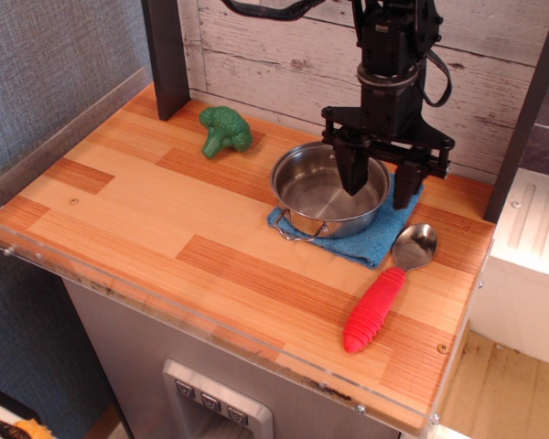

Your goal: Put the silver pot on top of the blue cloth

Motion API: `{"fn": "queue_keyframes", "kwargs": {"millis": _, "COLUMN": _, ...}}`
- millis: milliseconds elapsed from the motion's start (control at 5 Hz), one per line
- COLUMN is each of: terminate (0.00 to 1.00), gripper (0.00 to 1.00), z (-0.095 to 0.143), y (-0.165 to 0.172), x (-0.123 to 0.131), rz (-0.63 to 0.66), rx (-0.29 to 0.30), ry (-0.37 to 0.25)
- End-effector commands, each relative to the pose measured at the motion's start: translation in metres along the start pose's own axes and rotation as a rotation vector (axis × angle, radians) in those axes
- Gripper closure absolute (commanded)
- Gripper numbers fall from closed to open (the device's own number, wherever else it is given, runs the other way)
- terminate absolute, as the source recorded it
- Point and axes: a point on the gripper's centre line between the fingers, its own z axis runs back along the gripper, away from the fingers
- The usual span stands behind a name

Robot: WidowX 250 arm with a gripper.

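The silver pot (328, 194) sits upright and level on the blue cloth (377, 240), covering most of it; one wire handle (297, 234) points toward the front. My gripper (382, 178) hangs over the pot's right rim with its jaws spread apart. One finger (354, 170) is inside the pot, the other (410, 179) is outside to the right over the cloth. It holds nothing.
A green toy broccoli (224, 130) lies at the back left. A silver spoon with a red ribbed handle (375, 309) lies right of the cloth near the front right edge. A dark post (167, 55) stands at the back left, a plank wall behind.
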Motion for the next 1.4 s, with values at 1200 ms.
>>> {"fn": "queue_keyframes", "kwargs": {"millis": 1200, "terminate": 0.0, "gripper": 0.0, "z": 0.068, "y": 0.116, "x": -0.074, "rz": -0.003, "rx": 0.105, "ry": -0.076}}
